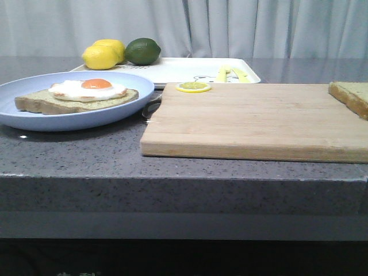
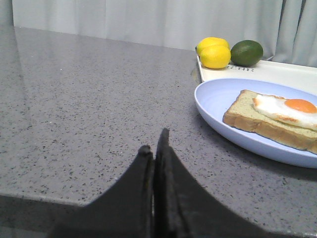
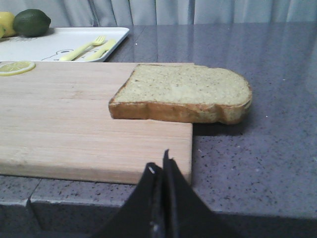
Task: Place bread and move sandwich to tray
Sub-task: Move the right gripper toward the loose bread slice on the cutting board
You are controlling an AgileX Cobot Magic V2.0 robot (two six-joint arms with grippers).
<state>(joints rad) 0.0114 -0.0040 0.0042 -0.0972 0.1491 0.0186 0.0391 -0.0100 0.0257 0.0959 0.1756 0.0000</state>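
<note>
Front view: the bread [image 1: 351, 96] is cut off by the frame edge at 3 o'clock, lying on the far right corner of the wooden board [image 1: 253, 121]; neither arm appears here. The open sandwich [image 1: 77, 95], one slice topped with a fried egg, sits on the blue plate [image 1: 34, 118] at 9 o'clock. The tray [image 1: 190, 69], at 12 o'clock, is partly hidden behind plate and board; its print is too small to make out. Two lemons [image 1: 103, 54] and an avocado [image 1: 142, 51] stand on its far left end, a lemon slice [image 1: 193, 87] on the board's far left corner.

Right wrist view: the bread is shown whole, overhanging the board's edge; yellow cutlery [image 3: 91, 48] lies in the tray. The right gripper [image 3: 161, 171] is clenched, empty, short of the board.

Left wrist view: the left gripper [image 2: 154, 148] is likewise clenched and empty, over bare counter [image 2: 74, 99] beside the plate
</note>
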